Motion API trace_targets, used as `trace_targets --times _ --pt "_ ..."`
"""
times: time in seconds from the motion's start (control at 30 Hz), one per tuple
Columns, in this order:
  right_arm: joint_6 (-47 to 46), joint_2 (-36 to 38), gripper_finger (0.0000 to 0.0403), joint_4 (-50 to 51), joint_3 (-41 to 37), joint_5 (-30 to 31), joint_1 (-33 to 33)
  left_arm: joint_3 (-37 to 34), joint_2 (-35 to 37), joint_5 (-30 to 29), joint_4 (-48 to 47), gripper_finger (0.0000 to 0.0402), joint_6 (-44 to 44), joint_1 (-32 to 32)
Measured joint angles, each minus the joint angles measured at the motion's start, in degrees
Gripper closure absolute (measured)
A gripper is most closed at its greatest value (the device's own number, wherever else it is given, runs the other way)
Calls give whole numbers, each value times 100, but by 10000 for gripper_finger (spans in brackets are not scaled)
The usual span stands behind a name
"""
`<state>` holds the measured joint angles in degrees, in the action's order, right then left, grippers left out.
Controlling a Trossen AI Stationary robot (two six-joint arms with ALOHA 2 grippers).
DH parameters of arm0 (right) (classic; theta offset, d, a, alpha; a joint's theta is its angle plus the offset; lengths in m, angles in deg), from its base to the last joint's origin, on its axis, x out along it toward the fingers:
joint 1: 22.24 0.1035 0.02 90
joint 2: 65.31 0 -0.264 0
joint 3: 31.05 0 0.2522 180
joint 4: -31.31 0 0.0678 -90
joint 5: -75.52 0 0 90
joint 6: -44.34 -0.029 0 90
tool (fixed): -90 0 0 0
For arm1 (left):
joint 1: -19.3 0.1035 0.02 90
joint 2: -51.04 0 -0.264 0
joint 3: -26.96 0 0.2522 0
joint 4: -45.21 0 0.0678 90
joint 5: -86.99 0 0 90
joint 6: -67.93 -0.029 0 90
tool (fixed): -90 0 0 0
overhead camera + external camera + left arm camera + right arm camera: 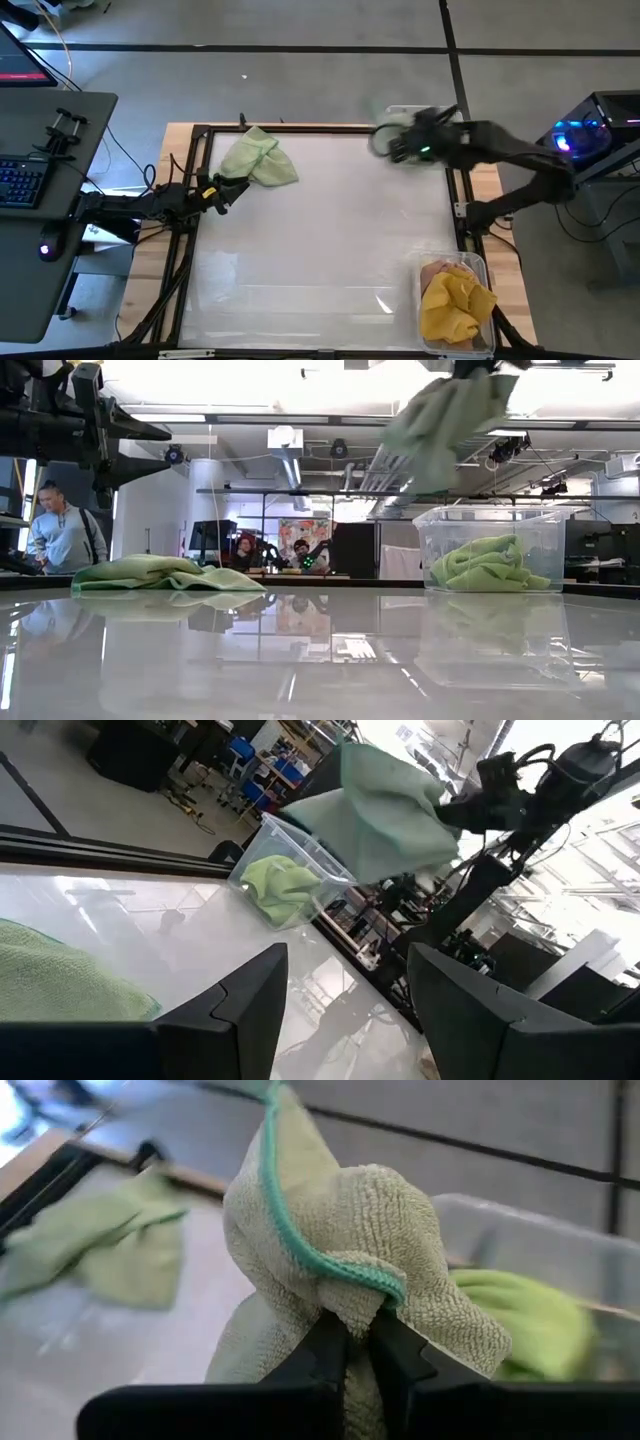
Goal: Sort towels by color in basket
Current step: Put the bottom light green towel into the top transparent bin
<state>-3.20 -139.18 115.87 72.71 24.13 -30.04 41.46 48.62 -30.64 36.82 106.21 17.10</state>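
- My left gripper (228,190) rested low at the counter's (320,240) left edge, its jaws parted and holding nothing, pointing toward the pale green pile.
- The pale green towels (258,160) lay crumpled and flat on the counter just beyond those jaws, near the far left corner, the heap's long axis running from that corner toward the middle.
- My right gripper (358,1342) was lifted above the far right part of the counter, jaws pinched tight on a pale green towel (350,1260) by a bunched fold, its teal-stitched edge curving upward and the rest drooping down.
- Beneath and beyond it, a clear bin (490,550) at the far right corner held bright green towels (488,565).
- A second clear bin (484,272) at the near right corner held mustard yellow towels (455,305) piled over a peach one (436,270).
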Motion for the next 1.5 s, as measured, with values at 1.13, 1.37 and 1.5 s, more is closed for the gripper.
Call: trace_targets --times 1.13,1.37,1.5 --pt "6331 -2656 368 311 2 -2346 -5008 0 0 -1714 55 207 4 0" --pt "6280 -2274 280 253 2 -2720 -5041 0 0 -1751 61 207 7 1" --pt "5981 -1898 242 805 125 -2663 -5041 0 0 -1753 52 207 9 0"
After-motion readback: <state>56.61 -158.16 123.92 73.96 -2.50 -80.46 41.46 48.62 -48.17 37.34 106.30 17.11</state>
